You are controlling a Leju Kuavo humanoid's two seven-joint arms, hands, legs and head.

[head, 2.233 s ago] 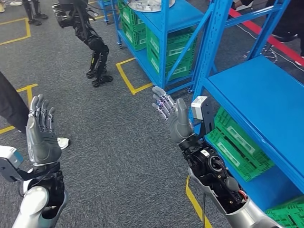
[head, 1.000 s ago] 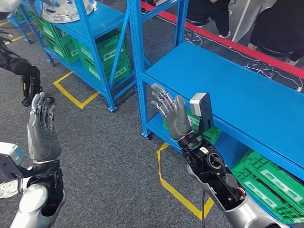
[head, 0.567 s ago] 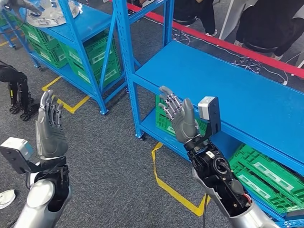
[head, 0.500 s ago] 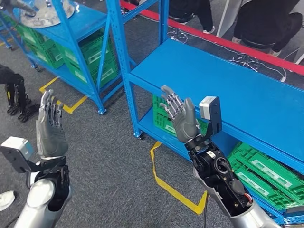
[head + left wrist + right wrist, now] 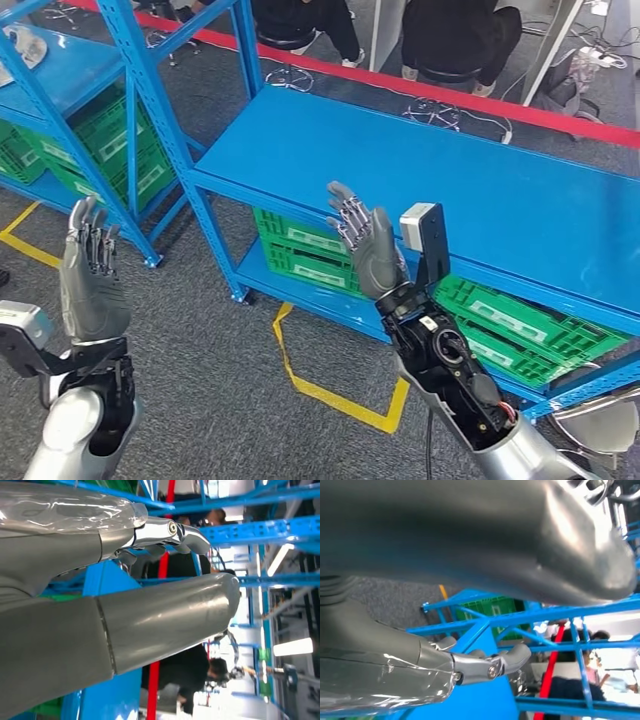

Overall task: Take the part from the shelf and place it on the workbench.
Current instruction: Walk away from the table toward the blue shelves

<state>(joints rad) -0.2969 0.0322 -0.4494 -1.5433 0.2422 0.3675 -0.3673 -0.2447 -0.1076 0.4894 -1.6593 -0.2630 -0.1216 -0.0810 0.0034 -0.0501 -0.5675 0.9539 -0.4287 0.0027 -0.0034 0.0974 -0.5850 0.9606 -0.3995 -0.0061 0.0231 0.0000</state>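
Head view has the robot facing a long blue shelf (image 5: 453, 190) with both arms raised and nothing in either hand: the left hand (image 5: 89, 280) is up over the grey carpet with its fingers extended and apart, and the right hand (image 5: 366, 245) is likewise released, palm up, just in front of the shelf's front edge. The part the task names cannot be picked out on the bare blue deck ahead; a pale object (image 5: 26, 45) lies on the neighbouring shelf at the far left, but whether that is the part cannot be told. Green crates (image 5: 521, 330) sit on the lower level, under the deck. Judging from this, the step in hand is approach and search, so the robot would do well to square its body to the shelf, find the part before reaching, and keep the right hand clear of the deck edge and the blue uprights.
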